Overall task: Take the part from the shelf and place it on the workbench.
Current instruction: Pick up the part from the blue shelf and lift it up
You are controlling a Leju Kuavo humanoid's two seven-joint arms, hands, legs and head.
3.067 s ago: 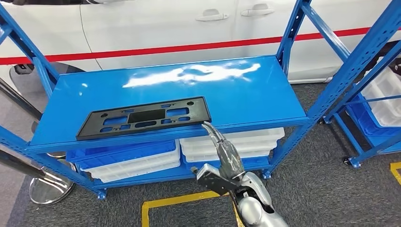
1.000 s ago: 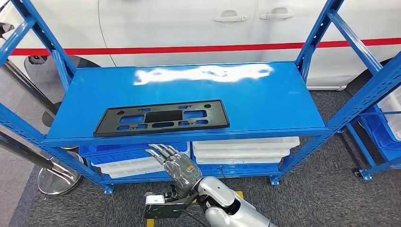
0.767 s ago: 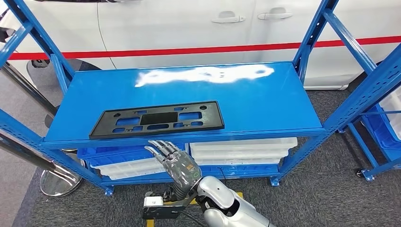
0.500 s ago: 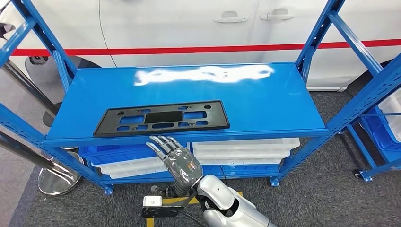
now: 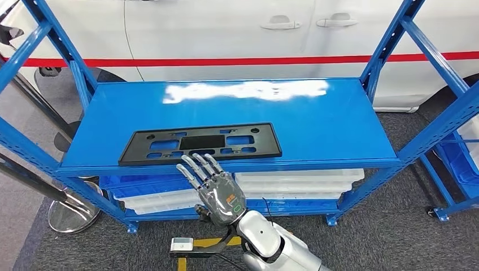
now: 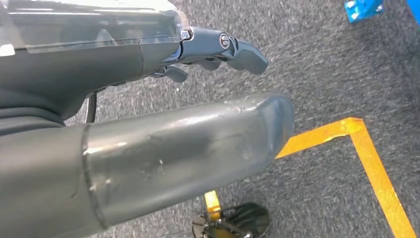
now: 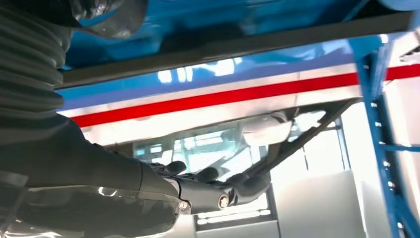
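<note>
Head view: the right hand (image 5: 217, 189) is seen raised in front of the blue shelf (image 5: 316, 121), palm turned away from the camera, fingers (image 5: 199, 164) spread apart and extended, nothing held. The fingertips are recorded at the front lip of the shelf deck, by the near long edge of the part; contact with the part cannot be told.

The part (image 5: 200, 143), a flat black rectangular plate with several cut-out windows, is lying flat on the shelf deck, beyond the fingertips, its long side running along the front edge. It is untouched by any grasp.

Right wrist view: the right hand's dark fingers (image 7: 208, 186) are seen extended and empty above the shelf deck's front edge.

Left wrist view: the left hand (image 6: 163, 99) is seen over grey carpet with yellow floor tape (image 6: 366, 158); the thumb is extended, the dark fingers (image 6: 233, 47) are slightly curled, apart, and empty.

Below the fingers, white and blue bins (image 5: 294, 183) are stacked on the lower tier. A white car with a red stripe (image 5: 237, 28) stands behind the shelf.
</note>
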